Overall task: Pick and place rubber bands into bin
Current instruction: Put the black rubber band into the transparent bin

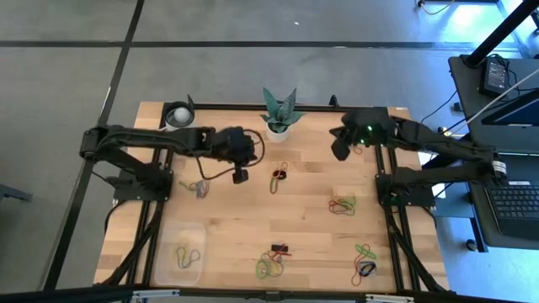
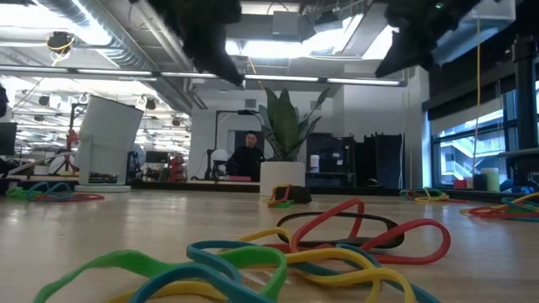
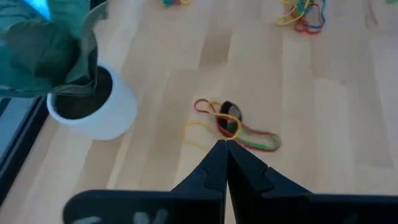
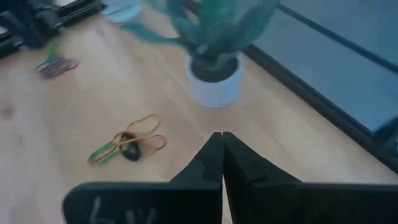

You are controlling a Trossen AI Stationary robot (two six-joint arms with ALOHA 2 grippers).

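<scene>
Several clusters of rubber bands (image 1: pixel 278 178) lie scattered over the wooden table (image 1: pixel 312 215) in the high view: one near the middle, one toward the right side, three along the near edge, one by the left arm's base. The bin (image 1: pixel 183 252) sits at the near left corner, with a few bands inside it. We note the left gripper (image 1: pixel 241 175) held over the table just left of the middle cluster, and the right gripper (image 1: pixel 340 151) near the far edge, right of the plant pot (image 1: pixel 277 129). A white cup (image 1: pixel 178 114) stands at the far left corner. A small black clip (image 1: pixel 280 249) lies among the near bands.

Low view: a tangle of bands in green, yellow, red and blue fills the foreground. Both arms hang in from above, well clear of the tabletop. The plant stands at the far edge, the cup leaning at left. A person sits in the room behind.

Left wrist view: we see the fingers (image 3: pixel 214 171) pressed together, nothing between them, pointing at the middle cluster, which wraps a dark lump. The pot is beside it.

Right wrist view: fingers (image 4: pixel 214 163) likewise together and empty; the same cluster and the pot lie ahead.
</scene>
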